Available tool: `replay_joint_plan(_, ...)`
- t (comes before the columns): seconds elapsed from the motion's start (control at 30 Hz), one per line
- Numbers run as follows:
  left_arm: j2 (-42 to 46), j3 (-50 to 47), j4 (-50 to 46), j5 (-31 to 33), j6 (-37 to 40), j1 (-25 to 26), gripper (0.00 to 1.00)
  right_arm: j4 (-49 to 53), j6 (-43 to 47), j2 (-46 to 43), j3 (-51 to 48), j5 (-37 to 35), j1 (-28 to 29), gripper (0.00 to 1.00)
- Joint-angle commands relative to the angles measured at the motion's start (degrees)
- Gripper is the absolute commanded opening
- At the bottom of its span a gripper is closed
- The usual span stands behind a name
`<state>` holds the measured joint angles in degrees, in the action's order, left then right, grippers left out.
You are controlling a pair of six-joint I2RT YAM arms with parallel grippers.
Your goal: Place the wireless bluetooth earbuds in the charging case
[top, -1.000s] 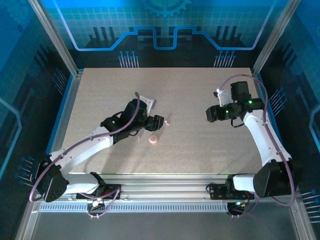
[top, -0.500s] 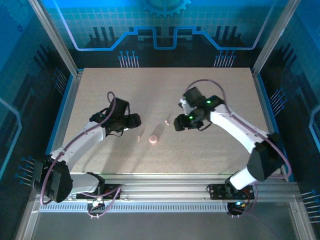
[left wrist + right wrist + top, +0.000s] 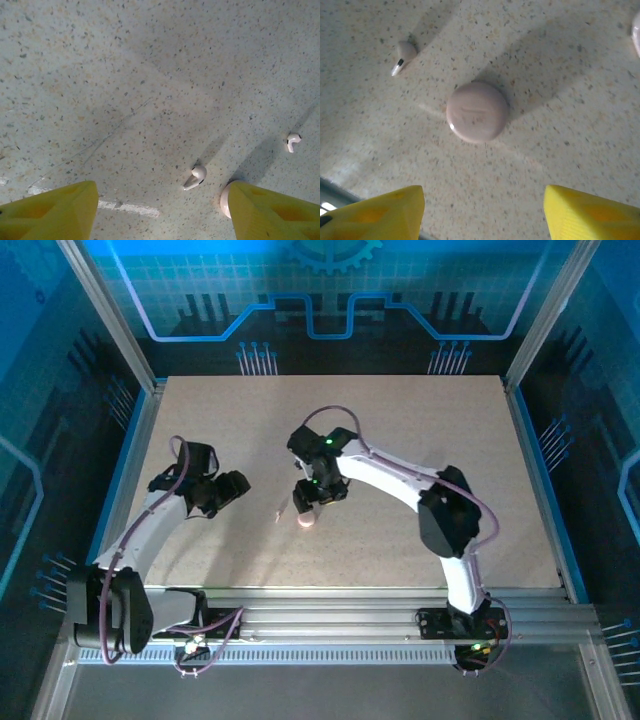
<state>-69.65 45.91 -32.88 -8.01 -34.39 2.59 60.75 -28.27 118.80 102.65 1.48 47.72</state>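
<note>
Your charging case (image 3: 477, 111) lies flat on the counter (image 3: 570, 75), with one earbud (image 3: 405, 52) apart at its upper left. The left wrist view adds a second earbud (image 3: 293, 140) farther off. Both jaws stand wide and empty. Since a second ago the right gripper (image 3: 308, 500) has swung over the case and the left gripper (image 3: 232, 488) has withdrawn.

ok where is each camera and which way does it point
top external: above, behind the bases, looking down on the table; left arm, right arm show.
left wrist: on the left gripper, facing an earbud; yellow fingers show.
right wrist: on the right gripper, over the charging case; yellow fingers show.
shared: charging case, top and right wrist.
</note>
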Motion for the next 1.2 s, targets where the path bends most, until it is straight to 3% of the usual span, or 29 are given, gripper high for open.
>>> replay_joint_plan(0.0,-0.3,-1.2,0.5,-2.7,0.5,-0.4,0.7,6.4,0.7,5.5,5.6,-1.9,1.8,0.66)
replay_joint_plan(0.33,-0.2,-1.1,-0.3,-1.4,2.0,-1.0,0.71,9.2,1.6,14.2,13.7,-2.0,2.4,0.67)
replay_joint_plan(0.77,0.4,-1.6,0.0,-2.3,2.5,-1.4,0.71,7.1,0.3,17.0,12.9,-1.8,2.6,0.66)
replay_joint_plan(1.17,0.6,-1.3,0.6,-2.7,3.6,-1.4,0.7,3.7,-0.6,18.3,10.7,-5.9,2.5,0.56)
